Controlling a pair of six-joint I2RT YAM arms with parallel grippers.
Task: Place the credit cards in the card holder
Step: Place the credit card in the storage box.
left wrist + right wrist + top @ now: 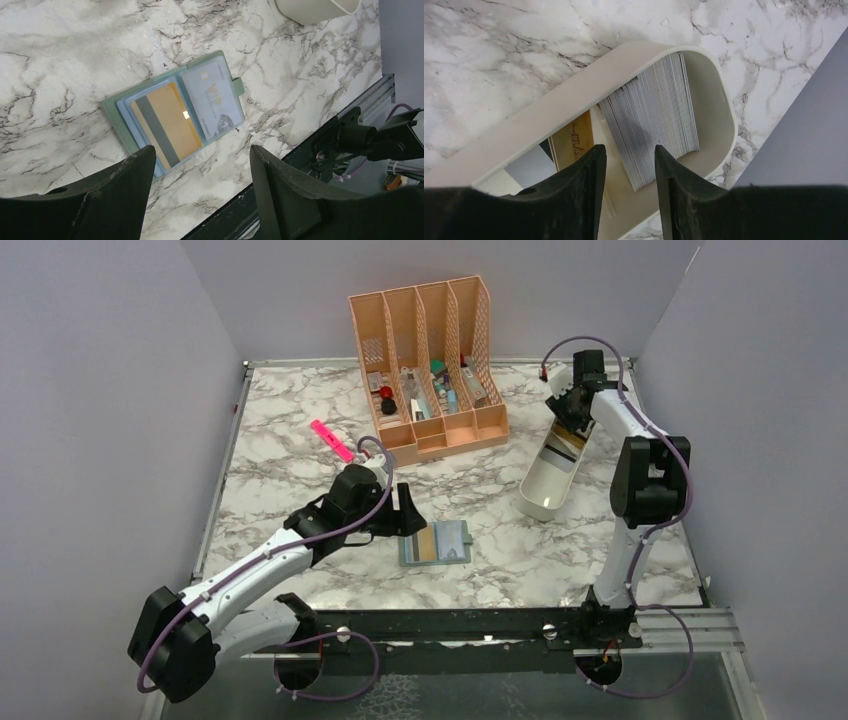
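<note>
Lying open on the bench (60, 60) just beside the parted left fingers (120, 190), the card holder (114, 105) already holds two cards (167, 125), while more cards (654, 110) wait in the tray (574, 95) below the parted, empty right fingers (579, 190).

The card holder (112, 105) lies open on the marble table (75, 50), near the middle of the view, its long axis running from about 8 o'clock to 2 o'clock. In its 8 o'clock half sits a gold card (167, 125) with a dark stripe along it; the 2 o'clock half shows a pale card (212, 97) marked VIP (behind a clear window, it seems). A snap tab (239, 87) sticks out at 3 o'clock. The left gripper (202, 152) hangs at 6 o'clock, its fingers (115, 190) spread with nothing between them. A white tray (315, 7) pokes in at 1 o'clock.
</note>
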